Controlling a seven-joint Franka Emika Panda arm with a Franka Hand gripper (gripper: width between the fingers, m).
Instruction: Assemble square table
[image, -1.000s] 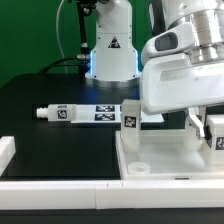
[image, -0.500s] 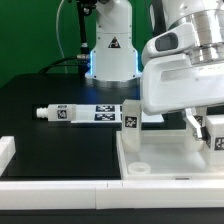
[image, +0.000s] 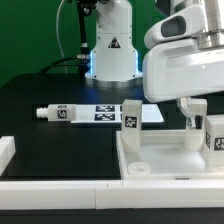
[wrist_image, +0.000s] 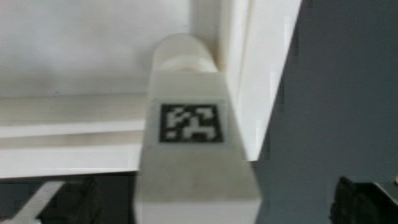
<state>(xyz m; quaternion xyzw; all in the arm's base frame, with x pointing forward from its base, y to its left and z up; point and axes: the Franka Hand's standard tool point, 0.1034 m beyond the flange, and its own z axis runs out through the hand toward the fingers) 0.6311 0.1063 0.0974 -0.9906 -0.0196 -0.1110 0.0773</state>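
Exterior view: white plastic square table slab (image: 165, 153) sits on the exterior view's right, with three chunky white tagged legs upright in it: left leg (image: 130, 114), back right leg (image: 213, 136), front right leg. Fourth white leg (image: 55, 113) lies loose by the marker board (image: 150, 115).
Wrist view: gripper (wrist_image: 199, 205) fingers are spread and straddle an upright leg, likely a right leg, without contact. Risk: a skewed pull-away clips and unseats it.

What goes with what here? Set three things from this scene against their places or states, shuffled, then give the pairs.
1 loose leg
2 pincer
3 marker board

A lying flat, beyond the tabletop
B on its side at the exterior view's left
C open, fingers either side of an upright leg

Pairs: 1-B, 2-C, 3-A
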